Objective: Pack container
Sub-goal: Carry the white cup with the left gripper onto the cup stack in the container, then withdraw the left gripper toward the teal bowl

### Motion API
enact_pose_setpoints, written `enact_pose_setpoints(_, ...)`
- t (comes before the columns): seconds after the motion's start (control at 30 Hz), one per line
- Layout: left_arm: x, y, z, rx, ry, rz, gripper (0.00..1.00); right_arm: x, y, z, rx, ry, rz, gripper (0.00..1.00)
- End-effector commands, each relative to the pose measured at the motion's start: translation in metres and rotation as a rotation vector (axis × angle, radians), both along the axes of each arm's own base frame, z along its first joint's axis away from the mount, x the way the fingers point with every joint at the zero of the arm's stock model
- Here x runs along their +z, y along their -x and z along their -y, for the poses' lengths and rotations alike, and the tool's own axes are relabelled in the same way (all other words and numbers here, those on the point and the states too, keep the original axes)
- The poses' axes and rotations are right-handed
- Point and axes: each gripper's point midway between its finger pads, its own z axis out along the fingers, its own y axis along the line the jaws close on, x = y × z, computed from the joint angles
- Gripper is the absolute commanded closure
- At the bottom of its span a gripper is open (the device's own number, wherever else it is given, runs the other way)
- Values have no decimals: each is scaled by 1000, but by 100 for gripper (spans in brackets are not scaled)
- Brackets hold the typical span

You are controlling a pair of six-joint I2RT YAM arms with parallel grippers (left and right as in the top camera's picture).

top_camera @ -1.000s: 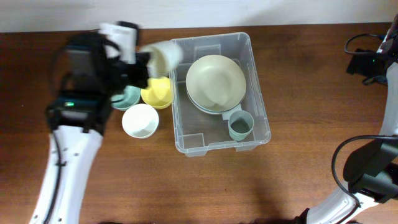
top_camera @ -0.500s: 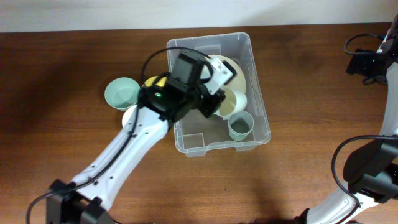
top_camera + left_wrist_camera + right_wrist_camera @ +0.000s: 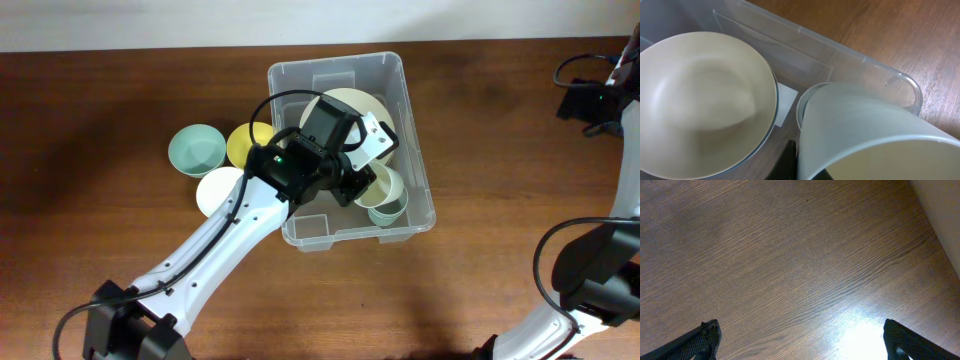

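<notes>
Container (image 3: 340, 68) sits mid-worktop (image 3: 500, 260), upright, long side running away from the robot.

Inside:
- Far half: cream bowl (image 3: 345, 105). A second rim shows just under it, so it is stacked.
- Near right corner: grey-green cup (image 3: 393, 211), upright.
- White label (image 3: 784, 102) on the floor between bowl and cup.

Left arm (image 3: 230, 230) reaches in over the near left wall. Left jaws are closed on a cream cup (image 3: 388, 183), held tilted with its lower end at the grey-green cup's mouth. Can't tell if the two cups touch.

Outside, clustered just left of the container:
- mint bowl (image 3: 196, 150)
- yellow bowl (image 3: 245, 143)
- white bowl (image 3: 218, 188)

The yellow bowl is right against the wall, the white bowl a small gap away, both partly under the arm.

Right jaws are spread wide with nothing between them, over bare wood at the far right, well apart from the container.
</notes>
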Motion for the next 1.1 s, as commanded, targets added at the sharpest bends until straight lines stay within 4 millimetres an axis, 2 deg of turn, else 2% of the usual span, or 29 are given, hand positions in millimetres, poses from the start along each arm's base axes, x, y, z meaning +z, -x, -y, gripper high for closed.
enact_pose_setpoints(0.0,1,-1,1,-10,-10,16,99,0,1,4,-16,7,-1,1)
enact_pose_setpoints(0.23,-4,-6,5,-10,-7,20,99,0,1,4,-16,7,-1,1)
enact_pose_setpoints(0.47,-25,-13,10,-10,-23,-1,99,0,1,4,-16,7,-1,1)
enact_pose_setpoints(0.77,-25,-15,12,-10,-20,3,99,0,1,4,-16,8,-1,1)
enact_pose_setpoints(0.9,-25,-15,12,-10,-19,4,91,0,1,4,-16,7,-1,1)
enact_pose_setpoints(0.93,-25,-15,12,-10,-19,4,83,0,1,4,-16,7,-1,1)
enact_pose_setpoints(0.97,-25,-15,12,-10,-19,4,66,0,1,4,-16,7,-1,1)
enact_pose_setpoints(1.07,-25,-15,13,-11,-17,6,51,0,1,4,-16,7,-1,1)
